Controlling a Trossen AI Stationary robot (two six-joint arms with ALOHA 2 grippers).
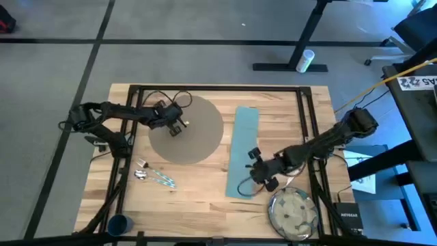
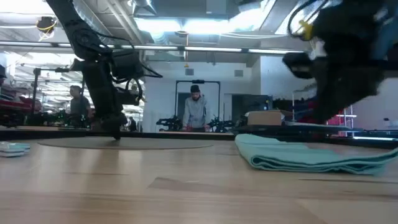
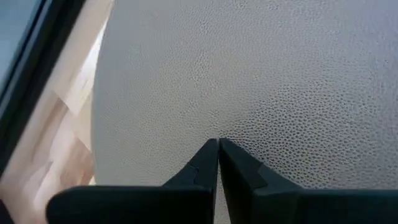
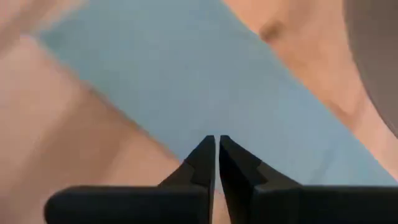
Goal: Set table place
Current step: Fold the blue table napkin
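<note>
On tabletop (image 1: 205,198): placemat (image 1: 198,133) laid, left hand (image 1: 176,128) pinched shut on it | napkin (image 1: 244,147) just beside placemat, right hand (image 1: 261,179) closed above napkin's end | plate (image 1: 292,212), cutlery (image 1: 153,176), cup (image 1: 120,224) still off placemat, unplaced.

The right claw (image 4: 217,142), fingers nearly together, hangs over the teal napkin (image 4: 205,93) on the wooden table (image 4: 74,155).
</note>
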